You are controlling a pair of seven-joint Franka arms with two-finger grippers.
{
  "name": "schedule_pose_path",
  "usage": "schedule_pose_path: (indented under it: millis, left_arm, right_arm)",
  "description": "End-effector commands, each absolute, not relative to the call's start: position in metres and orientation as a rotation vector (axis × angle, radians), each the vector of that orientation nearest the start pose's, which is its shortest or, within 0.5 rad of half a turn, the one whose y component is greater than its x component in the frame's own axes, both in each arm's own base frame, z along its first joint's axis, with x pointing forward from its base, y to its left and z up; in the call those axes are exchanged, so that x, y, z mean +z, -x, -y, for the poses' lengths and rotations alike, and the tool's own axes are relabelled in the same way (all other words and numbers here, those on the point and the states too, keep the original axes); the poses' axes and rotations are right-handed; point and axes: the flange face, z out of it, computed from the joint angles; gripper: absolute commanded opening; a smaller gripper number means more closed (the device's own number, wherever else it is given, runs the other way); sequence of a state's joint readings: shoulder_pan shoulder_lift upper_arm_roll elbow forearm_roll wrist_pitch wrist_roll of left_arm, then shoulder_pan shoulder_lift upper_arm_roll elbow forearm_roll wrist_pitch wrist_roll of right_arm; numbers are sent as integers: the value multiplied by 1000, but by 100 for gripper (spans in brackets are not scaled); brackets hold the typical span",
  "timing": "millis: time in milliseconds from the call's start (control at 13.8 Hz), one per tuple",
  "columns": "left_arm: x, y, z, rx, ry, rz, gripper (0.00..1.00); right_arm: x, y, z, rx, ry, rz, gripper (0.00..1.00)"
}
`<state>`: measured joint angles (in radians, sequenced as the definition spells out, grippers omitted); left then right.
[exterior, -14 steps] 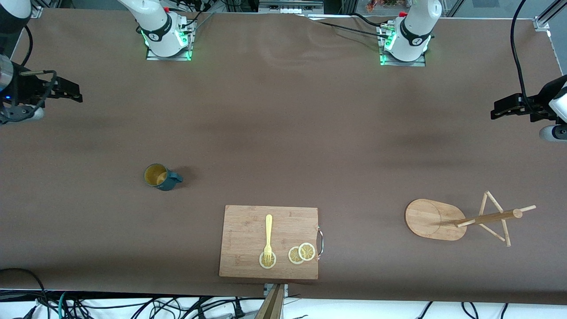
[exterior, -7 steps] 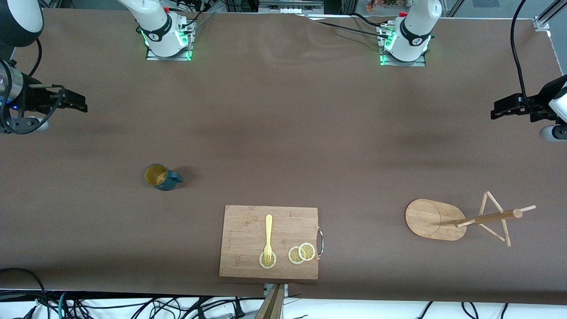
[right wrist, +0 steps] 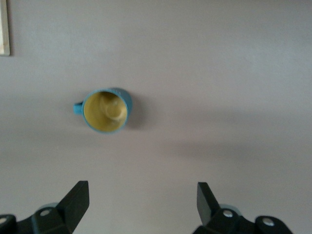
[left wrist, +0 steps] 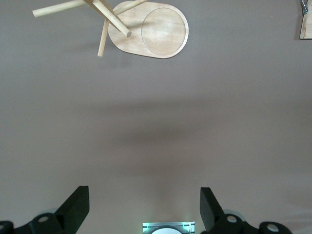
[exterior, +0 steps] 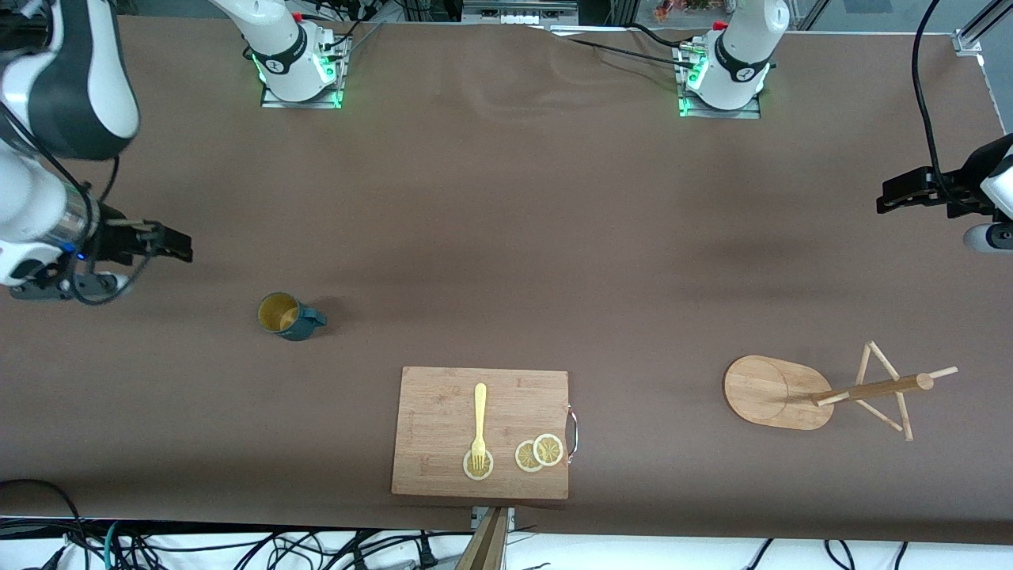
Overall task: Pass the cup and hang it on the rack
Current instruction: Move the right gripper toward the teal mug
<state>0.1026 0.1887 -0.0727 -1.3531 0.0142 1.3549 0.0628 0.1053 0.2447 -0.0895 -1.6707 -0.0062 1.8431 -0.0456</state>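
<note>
Cup (exterior: 288,316) upright on the table toward the right arm's end, well apart from the rack (exterior: 823,390) at the left arm's end, so the empty, wide-open right gripper (exterior: 176,245) is positioned to fetch it for a pass; left gripper (exterior: 890,195) waits, equally wide and empty.

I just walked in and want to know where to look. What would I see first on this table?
Probably the cup, standing alone toward the right arm's end, with the open right gripper up in the air close by. Next, the board with a fork and lemon slices, nearest the front camera. The rack stands toward the left arm's end, where the open left gripper waits.
</note>
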Motion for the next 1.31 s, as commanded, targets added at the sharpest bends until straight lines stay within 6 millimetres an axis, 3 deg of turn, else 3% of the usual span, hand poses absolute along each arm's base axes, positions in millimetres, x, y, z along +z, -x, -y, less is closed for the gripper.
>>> schedule_pose_path:
  millis: [0, 145, 363, 725, 870, 943, 1016, 1161, 1233]
  left_arm:
    - [606, -592, -23, 269, 3125, -40, 100]
    - [606, -591, -23, 271, 3125, -37, 100]
    - [607, -592, -23, 266, 3126, -40, 100]
    - [607, -591, -23, 269, 3125, -40, 100]
    - [607, -592, -23, 266, 3126, -40, 100]
    - [607, -592, -23, 266, 3126, -40, 100]
    - [607, -591, -23, 269, 3125, -40, 100]
    - [607, -592, -23, 266, 3126, -40, 100]
    - [607, -592, -23, 266, 3126, -40, 100]
  right_arm:
    - [422, -640, -32, 89, 3157, 59, 92]
    - [390, -644, -39, 56, 3143, 57, 92]
    - [342, -633, -36, -10, 3146, 52, 90]
    - [291, -625, -35, -78, 3122, -63, 80]
    - [280, -620, -35, -70, 3094, -108, 73]
    - [270, -620, -34, -54, 3096, -115, 64]
    - [259, -620, -33, -59, 3099, -114, 49]
    - [240, -620, -33, -41, 3105, -111, 2]
    - [241, -620, -34, -39, 3107, -83, 0]
